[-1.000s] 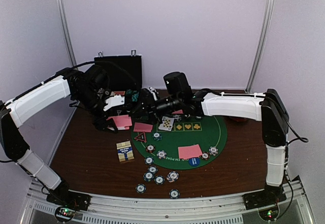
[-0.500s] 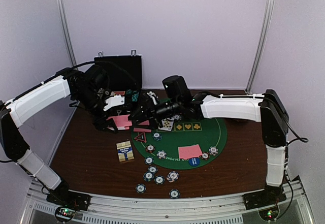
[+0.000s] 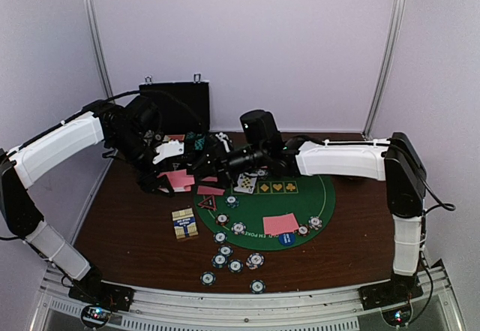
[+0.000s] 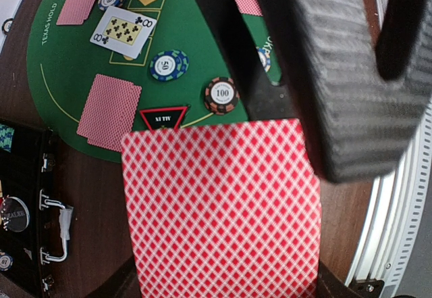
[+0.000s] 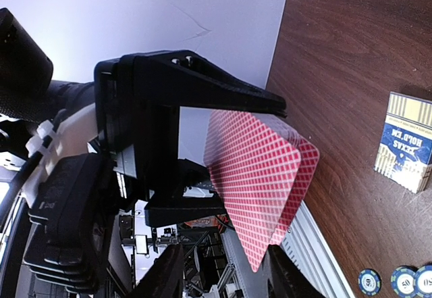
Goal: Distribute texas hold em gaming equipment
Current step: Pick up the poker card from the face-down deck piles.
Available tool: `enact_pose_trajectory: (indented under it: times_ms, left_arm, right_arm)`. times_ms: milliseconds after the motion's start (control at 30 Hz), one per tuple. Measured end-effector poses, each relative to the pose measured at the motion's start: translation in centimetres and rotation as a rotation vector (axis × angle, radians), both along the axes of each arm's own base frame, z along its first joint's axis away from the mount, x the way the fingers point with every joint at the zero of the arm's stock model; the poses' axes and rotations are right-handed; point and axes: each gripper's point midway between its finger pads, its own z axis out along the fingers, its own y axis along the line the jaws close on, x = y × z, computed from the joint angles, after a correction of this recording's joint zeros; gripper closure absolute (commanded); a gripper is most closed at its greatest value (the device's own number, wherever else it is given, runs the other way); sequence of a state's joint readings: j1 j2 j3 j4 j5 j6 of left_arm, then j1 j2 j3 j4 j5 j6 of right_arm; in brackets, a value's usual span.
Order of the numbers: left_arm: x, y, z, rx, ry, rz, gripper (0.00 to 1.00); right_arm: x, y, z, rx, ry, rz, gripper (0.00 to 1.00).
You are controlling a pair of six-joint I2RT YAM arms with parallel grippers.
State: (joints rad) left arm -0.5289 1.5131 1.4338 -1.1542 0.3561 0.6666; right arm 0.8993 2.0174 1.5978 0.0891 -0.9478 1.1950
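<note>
My left gripper [image 3: 171,172] is shut on a stack of pink-red-backed playing cards [image 3: 182,179], held above the table's left side. The stack fills the lower middle of the left wrist view [image 4: 219,207]. My right gripper [image 3: 213,167] reaches left to it. In the right wrist view its open fingers [image 5: 283,274] straddle the lower corner of the cards [image 5: 260,176], which the left gripper [image 5: 169,136] holds. On the green mat [image 3: 300,200] lie face-down cards [image 3: 280,224], a face-up eight of clubs [image 4: 123,29], the red-edged triangle [image 4: 164,117] and striped chips [image 4: 169,65].
The black hinged case [image 3: 174,102] stands open at the back left. A card box [image 3: 184,224] lies on the wood left of the mat. Several loose chips [image 3: 235,265] sit near the front edge. The right arm's finger [image 4: 344,75] looms over the left wrist view.
My right gripper has barely moved and is still beside the card stack in my left gripper. The left arm has stayed put.
</note>
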Motion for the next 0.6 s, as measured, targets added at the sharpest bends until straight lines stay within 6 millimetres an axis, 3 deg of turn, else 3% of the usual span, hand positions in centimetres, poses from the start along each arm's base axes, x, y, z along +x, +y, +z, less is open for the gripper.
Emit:
enact_pose_trajectory:
  times_ms: [300, 600]
  left_arm:
    - [0.0, 0.0, 0.0, 0.000, 0.000, 0.000, 1.00]
    - [0.0, 0.0, 0.0, 0.000, 0.000, 0.000, 1.00]
  right_arm:
    - [0.0, 0.5, 1.3, 0.057, 0.021, 0.002, 0.63]
    - [0.3, 1.2, -0.7, 0.040, 0.073, 0.002, 0.93]
